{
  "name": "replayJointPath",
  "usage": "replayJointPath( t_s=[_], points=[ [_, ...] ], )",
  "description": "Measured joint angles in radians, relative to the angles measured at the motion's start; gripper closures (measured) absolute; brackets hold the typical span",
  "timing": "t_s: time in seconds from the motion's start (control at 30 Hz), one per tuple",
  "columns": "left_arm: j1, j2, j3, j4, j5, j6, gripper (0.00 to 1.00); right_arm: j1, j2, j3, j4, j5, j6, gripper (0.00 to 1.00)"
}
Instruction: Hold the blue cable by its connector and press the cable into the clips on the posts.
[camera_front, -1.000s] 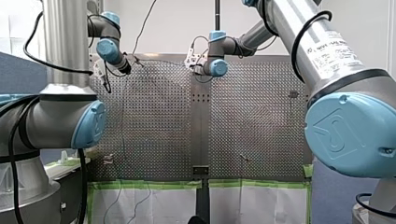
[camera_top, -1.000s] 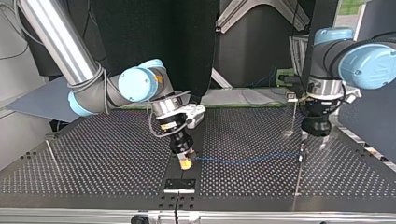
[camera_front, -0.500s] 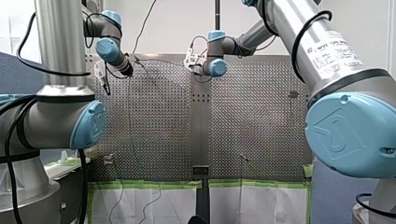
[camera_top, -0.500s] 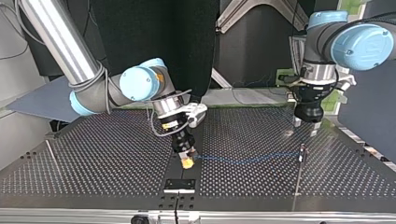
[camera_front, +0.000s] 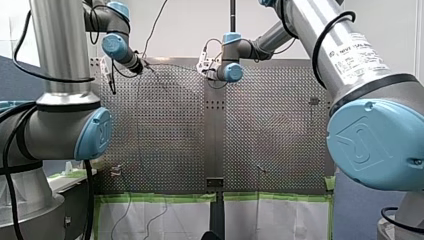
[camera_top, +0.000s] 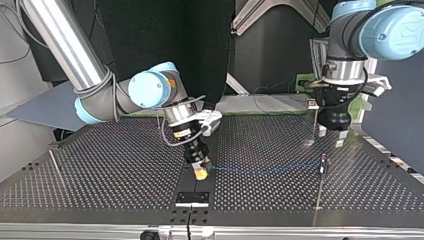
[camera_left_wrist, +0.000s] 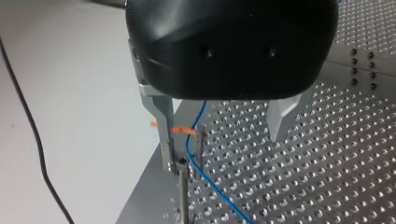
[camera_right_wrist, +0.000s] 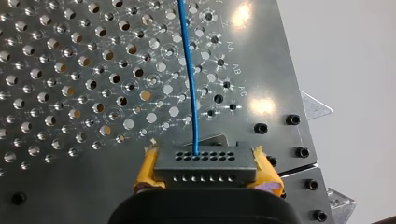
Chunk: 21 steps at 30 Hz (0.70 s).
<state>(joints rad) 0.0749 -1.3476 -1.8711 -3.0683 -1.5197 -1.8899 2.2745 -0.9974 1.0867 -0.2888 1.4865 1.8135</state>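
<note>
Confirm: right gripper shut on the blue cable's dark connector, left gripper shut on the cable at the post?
No. The left wrist view shows my left gripper open, metal fingers apart. My right gripper is shut on the dark perforated connector of the thin blue cable.

Post (camera_left_wrist: 183, 193) base outside left wrist view

A robotics lab — a perforated metal worktop (camera_top: 100, 170) with a thin post (camera_top: 320, 185) standing on it, my left arm (camera_front: 60, 125) and my right arm (camera_front: 350, 70) at its sides, blue caps on their joints, green masking tape (camera_front: 160, 197) along one edge, a bare white wall (camera_front: 190, 30) beyond.
</note>
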Motion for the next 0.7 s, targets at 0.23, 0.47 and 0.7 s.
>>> replayJointPath(
  t_s=[0.23,0.47,0.7],
  points=[
    [-0.008,0.017,0.0,-0.005,0.008,0.058,0.0,-0.001,0.0,0.0,0.0,0.001,0.0,1.0],
    [-0.012,0.021,0.001,-0.008,0.051,0.122,0.0,-0.001,0.0,0.0,0.0,0.002,0.0,1.0],
    [-0.01,0.022,0.001,-0.008,0.076,0.178,0.0,0.0,0.0,0.0,0.002,0.002,0.0,1.0]
  ],
)
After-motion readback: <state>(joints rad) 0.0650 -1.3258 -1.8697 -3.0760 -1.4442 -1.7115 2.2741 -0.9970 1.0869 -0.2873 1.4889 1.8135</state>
